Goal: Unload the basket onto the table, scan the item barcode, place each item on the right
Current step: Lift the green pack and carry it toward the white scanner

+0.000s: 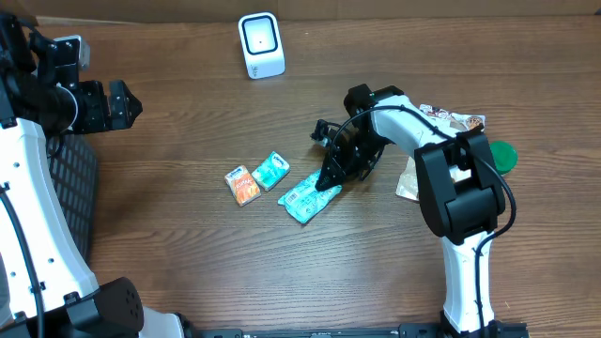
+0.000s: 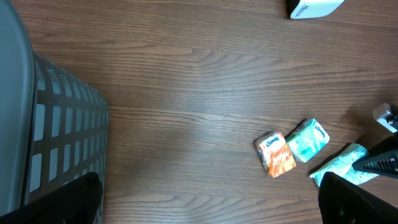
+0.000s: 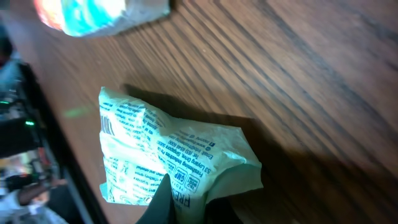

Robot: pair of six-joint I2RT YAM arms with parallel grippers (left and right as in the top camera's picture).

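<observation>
The item is a pale green wipes packet (image 1: 306, 198) lying on the wooden table, with printed text and a barcode on the side that faces up (image 3: 163, 151). My right gripper (image 1: 330, 178) is shut on the packet's near end, and its dark fingers (image 3: 163, 200) pinch the crumpled plastic between them. In the left wrist view the packet (image 2: 339, 165) shows at the right edge. The white barcode scanner (image 1: 261, 44) stands at the back of the table. My left gripper (image 1: 120, 103) hangs open and empty over the table's left side, far from the packet.
A small orange tissue pack (image 1: 243, 185) and a teal one (image 1: 270, 170) lie just left of the packet. A dark mesh basket (image 1: 73, 183) stands at the left edge. Snack bags (image 1: 453, 121) and a green round thing (image 1: 504, 155) lie behind the right arm.
</observation>
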